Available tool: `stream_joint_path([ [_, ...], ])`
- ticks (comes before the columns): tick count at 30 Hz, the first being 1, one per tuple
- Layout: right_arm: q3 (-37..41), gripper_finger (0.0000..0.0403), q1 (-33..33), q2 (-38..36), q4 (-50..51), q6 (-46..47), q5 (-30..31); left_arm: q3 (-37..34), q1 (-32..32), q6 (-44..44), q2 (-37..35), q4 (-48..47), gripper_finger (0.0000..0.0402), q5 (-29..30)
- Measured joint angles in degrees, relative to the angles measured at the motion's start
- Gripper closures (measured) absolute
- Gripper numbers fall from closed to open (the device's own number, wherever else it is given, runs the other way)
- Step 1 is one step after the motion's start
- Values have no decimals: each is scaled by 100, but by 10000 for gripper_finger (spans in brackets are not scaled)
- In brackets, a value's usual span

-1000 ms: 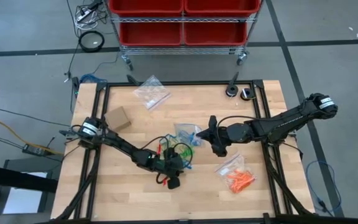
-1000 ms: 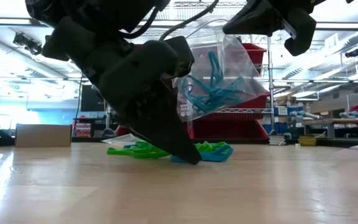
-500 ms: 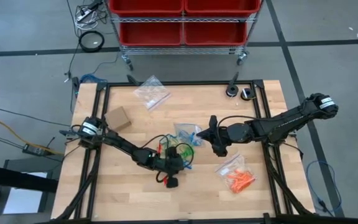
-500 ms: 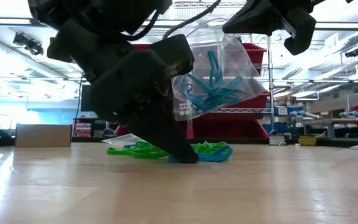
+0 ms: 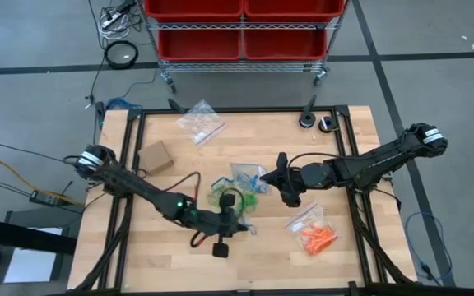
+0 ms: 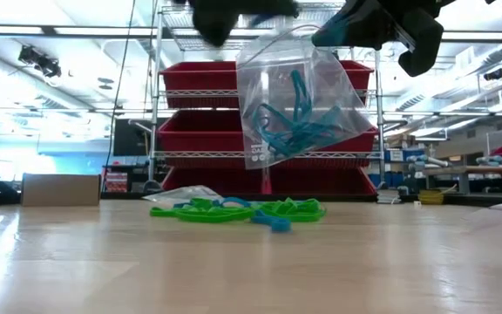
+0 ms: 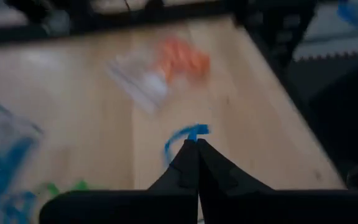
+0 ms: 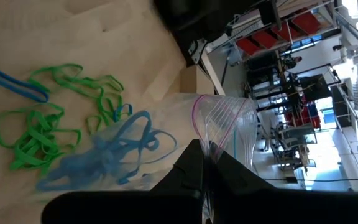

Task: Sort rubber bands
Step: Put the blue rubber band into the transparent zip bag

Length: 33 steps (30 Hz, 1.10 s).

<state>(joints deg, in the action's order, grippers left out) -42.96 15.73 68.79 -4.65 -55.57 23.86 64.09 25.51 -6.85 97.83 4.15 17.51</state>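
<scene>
A heap of green rubber bands (image 5: pixel 220 196) lies mid-table, with a loose blue one (image 6: pixel 269 221) at its near side. My left gripper (image 7: pixel 196 144) is raised over the table near the heap (image 5: pixel 243 225), shut on a single blue rubber band (image 7: pixel 180 138). My right gripper (image 8: pixel 207 155) stands right of the heap (image 5: pixel 268 177), shut on a clear zip bag (image 6: pixel 299 105) that holds blue rubber bands (image 8: pixel 104 155). Orange rubber bands fill another clear bag (image 5: pixel 315 232) lying flat at the near right. My left gripper pinches the blue rubber band (image 7: pixel 188 132) between its two fingertips. The loop sticks out past the tips, clear of the table. The fingers slant downward toward the table's right side. My right gripper pinches the bag's top edge at the pink zip line (image 8: pixel 211 134) between its two fingers, coming from the table's right. The bag hangs below the fingers, its mouth partly open (image 6: pixel 273 44), its bottom (image 6: pixel 268 161) clear of the table above the green heap.
A third clear bag (image 5: pixel 200 122) lies at the far middle, a small cardboard box (image 5: pixel 156 156) at the far left. Two small round things (image 5: pixel 315 122) sit at the far right. A cart of red bins (image 5: pixel 241 25) stands beyond the far edge.
My left gripper has risen from the heap of bands, out of the low view's middle, and drifted a little toward the near edge. A blue band has come up with it, held at its tips. One blue band stays on the table beside the green ones.
</scene>
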Motion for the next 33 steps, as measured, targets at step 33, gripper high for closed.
stream_joint_path([
  [33, 0, 403, 4, 0, 3, 51, -57, 2853, -1091, 1262, -169, -3222, 401, 2106],
])
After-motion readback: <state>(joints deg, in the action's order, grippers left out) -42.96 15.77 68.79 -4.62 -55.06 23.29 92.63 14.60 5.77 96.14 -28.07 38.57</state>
